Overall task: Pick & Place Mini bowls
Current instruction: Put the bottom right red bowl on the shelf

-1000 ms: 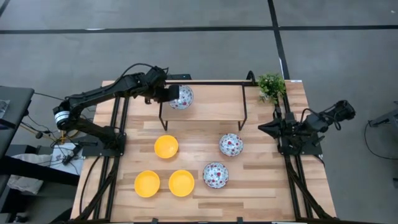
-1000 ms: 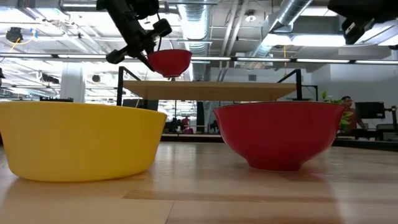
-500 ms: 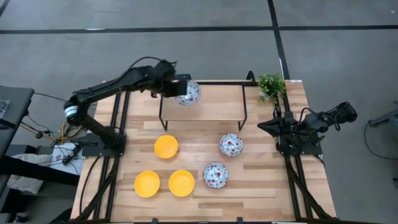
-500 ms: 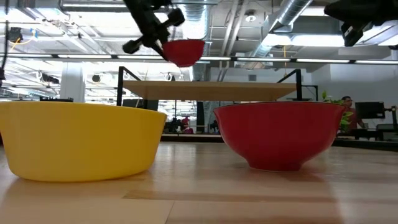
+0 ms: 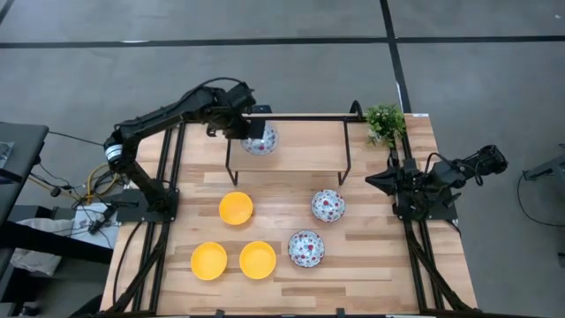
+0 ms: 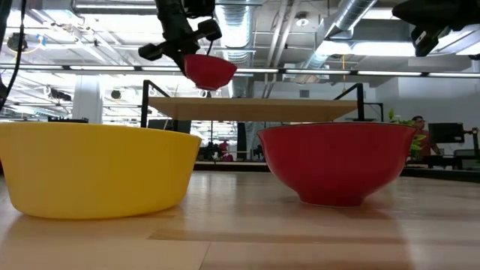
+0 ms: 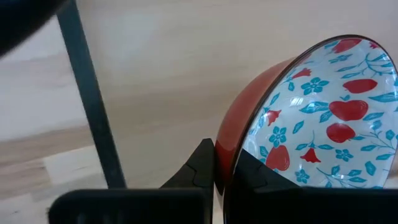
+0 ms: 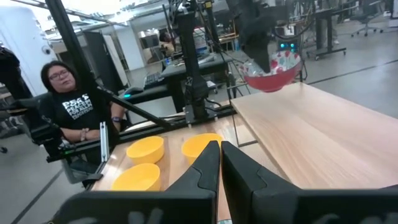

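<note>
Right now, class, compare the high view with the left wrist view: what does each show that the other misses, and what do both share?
Only the high view shows three yellow bowls, two floral bowls on the table, the potted plant and the right gripper. Only the left wrist view shows the fingers pinching the rim. Both show the left gripper holding a floral bowl over the raised shelf.

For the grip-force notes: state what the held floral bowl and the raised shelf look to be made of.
Floral bowl, pinched at its rim by the left gripper: probably glazed ceramic or melamine, as the smooth red outside and crisp printed pattern suggest; which one is unclear.
Raised shelf: light wood top with visible grain, matte, on thin black legs, seemingly metal.
</note>
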`<move>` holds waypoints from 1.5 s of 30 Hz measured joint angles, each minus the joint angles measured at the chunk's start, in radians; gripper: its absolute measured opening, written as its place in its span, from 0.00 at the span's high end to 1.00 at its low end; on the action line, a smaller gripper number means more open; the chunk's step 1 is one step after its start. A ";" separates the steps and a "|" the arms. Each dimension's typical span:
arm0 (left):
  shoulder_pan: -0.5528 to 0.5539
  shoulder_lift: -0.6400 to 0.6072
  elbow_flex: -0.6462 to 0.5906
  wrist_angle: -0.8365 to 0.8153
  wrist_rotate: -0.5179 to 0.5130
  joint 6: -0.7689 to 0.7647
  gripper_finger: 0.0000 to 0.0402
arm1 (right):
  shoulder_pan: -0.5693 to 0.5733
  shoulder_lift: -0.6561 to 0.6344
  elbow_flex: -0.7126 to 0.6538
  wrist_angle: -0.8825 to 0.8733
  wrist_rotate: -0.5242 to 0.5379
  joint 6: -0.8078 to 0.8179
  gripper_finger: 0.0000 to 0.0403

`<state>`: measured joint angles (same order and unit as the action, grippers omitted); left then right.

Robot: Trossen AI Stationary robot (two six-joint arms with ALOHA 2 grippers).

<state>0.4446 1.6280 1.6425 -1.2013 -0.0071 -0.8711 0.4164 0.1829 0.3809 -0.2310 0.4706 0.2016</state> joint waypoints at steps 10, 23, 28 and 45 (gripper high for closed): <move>-0.005 0.030 -0.002 0.012 0.000 0.026 0.97 | 0.000 0.000 0.000 0.000 0.000 0.008 0.99; -0.005 0.032 -0.028 0.023 -0.018 0.036 0.97 | 0.001 0.000 0.000 0.000 -0.001 0.008 0.99; -0.012 0.034 -0.074 0.067 -0.004 0.027 0.97 | 0.001 0.000 0.000 0.000 -0.001 0.010 0.99; 0.005 0.029 -0.099 0.083 -0.006 0.025 0.95 | 0.001 0.000 0.001 -0.004 -0.002 0.035 0.99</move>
<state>0.4496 1.6569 1.5437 -1.1180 -0.0135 -0.8458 0.4171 0.1829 0.3817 -0.2348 0.4683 0.2367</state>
